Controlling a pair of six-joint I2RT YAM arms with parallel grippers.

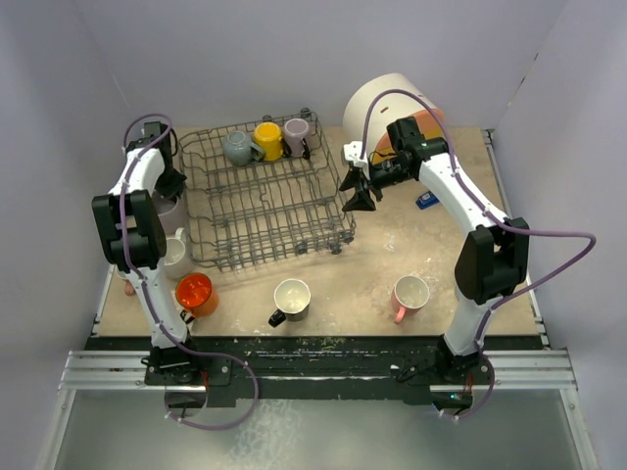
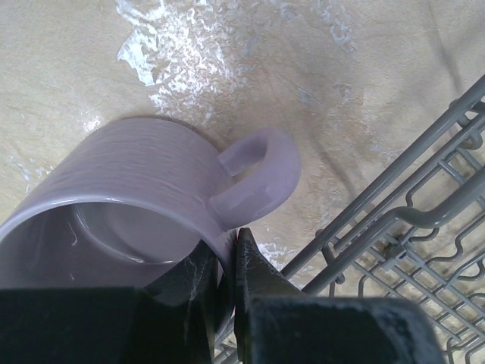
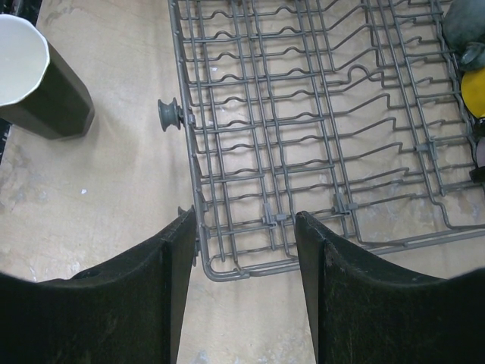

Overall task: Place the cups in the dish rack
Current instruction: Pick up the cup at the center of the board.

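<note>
A lilac mug (image 2: 129, 197) stands on the table (image 1: 372, 264) just beside the dish rack's (image 1: 265, 211) left side, its rim pinched between the fingers of the left gripper (image 2: 227, 254). A grey cup (image 1: 238, 147), a yellow cup (image 1: 267, 139) and a mauve cup (image 1: 296, 135) sit along the rack's far edge. The right gripper (image 3: 246, 280) hangs over the rack's near right corner, jaws apart and holding nothing.

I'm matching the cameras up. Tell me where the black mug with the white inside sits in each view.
Top external: the black mug stands low in the middle, nearer the arms than the dish rack.
Left wrist: not in it; a mauve mug fills the view.
Right wrist: top left corner, left of the rack.
Shared landmark: the dish rack, in all three views.
</note>
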